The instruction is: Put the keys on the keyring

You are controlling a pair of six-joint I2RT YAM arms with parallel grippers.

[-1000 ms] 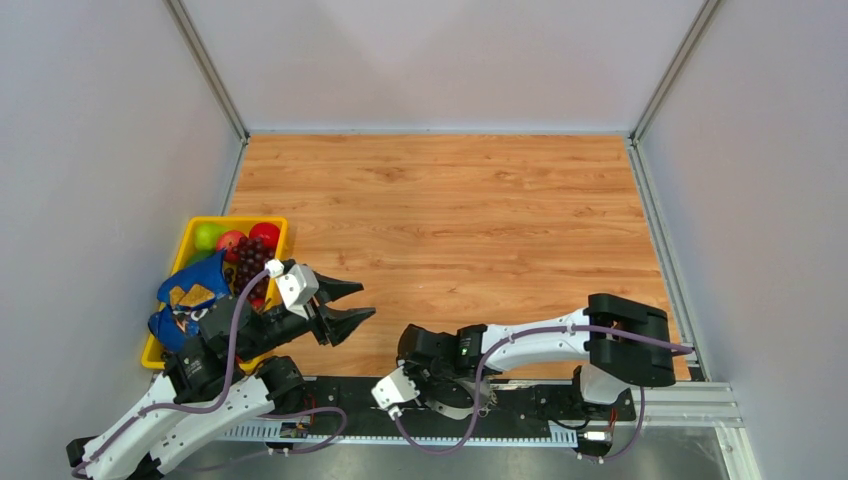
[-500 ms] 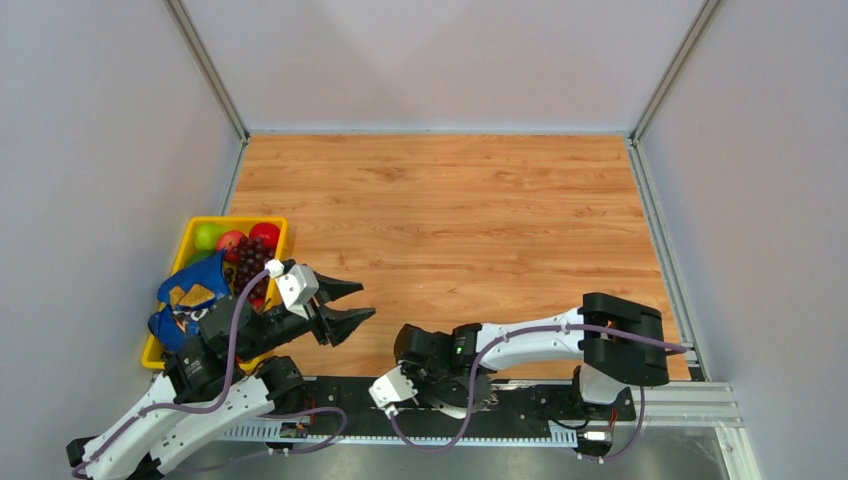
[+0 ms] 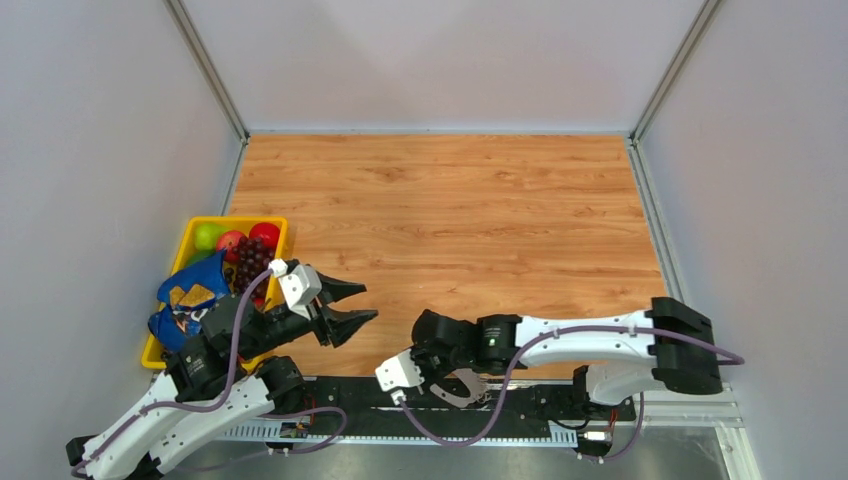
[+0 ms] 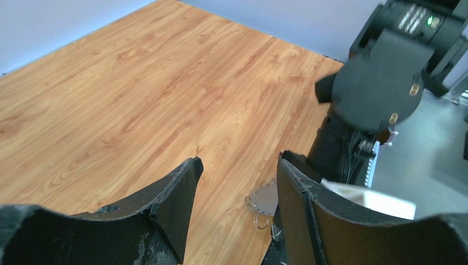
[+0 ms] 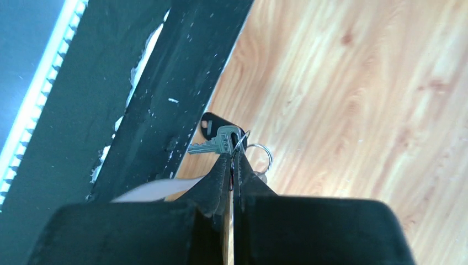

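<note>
My right gripper (image 5: 232,156) is shut at the table's near edge, its tips pinched on the thin grey wire of the keyring (image 4: 266,197). Just past the tips lie the keys: a silvery key (image 5: 212,145) and a black-headed key (image 5: 215,124), with a small split ring (image 5: 260,150) beside them. From above, the right gripper (image 3: 452,378) points down over the table edge, hiding the keys. My left gripper (image 3: 368,301) hovers open, left of the right wrist. In the left wrist view, the left gripper (image 4: 238,160) frames the keyring, and nothing is between its fingers (image 4: 176,204).
A yellow bin (image 3: 240,220) with fruit and grapes sits at the left edge, a blue snack bag (image 3: 185,300) over its near end. A black mounting rail (image 5: 149,99) runs along the near table edge. Grey walls enclose the wooden table (image 3: 450,200).
The right gripper has closed on the keyring wire. The right arm has stretched out, its elbow swinging right and its wrist shifting slightly right. The left arm has barely moved.
</note>
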